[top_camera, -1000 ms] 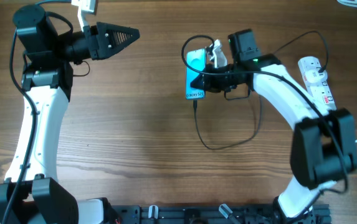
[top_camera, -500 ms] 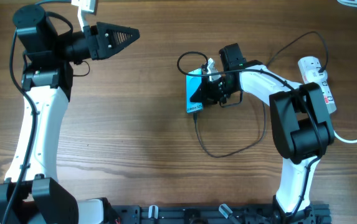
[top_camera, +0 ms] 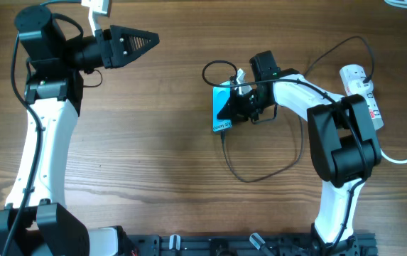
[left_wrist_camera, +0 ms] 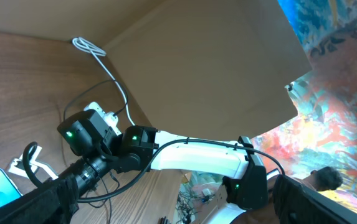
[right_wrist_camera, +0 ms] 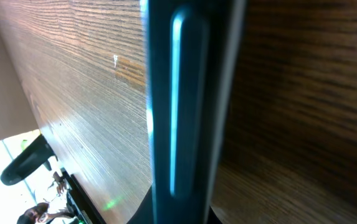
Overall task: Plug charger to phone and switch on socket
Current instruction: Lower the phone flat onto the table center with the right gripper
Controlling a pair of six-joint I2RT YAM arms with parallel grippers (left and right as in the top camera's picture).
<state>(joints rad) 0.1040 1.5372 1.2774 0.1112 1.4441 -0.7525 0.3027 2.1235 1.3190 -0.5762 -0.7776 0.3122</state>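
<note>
Overhead, table as clock face.

- Left gripper (top_camera: 150,39): at 10 o'clock, off the table, pointing toward 3. Wrist view shows its fingers (left_wrist_camera: 41,202) at the two lower corners, set apart, nothing between them.
- Right gripper (top_camera: 230,107): just past centre toward 1 o'clock, clamped on the right long side of the phone (top_camera: 219,121). Phone shows its teal face from above. Right wrist view shows its dark edge with a teal strip (right_wrist_camera: 175,106) down the middle, table on both sides.
- Charger (top_camera: 260,174): the black cable's tip meets the phone's 6 o'clock end; cannot tell if seated. It loops toward 6, then climbs toward 2 to the socket (top_camera: 363,89).
- Socket: white strip at 2–3 o'clock, partly under the right arm's elbow. Switch position not readable.
</note>
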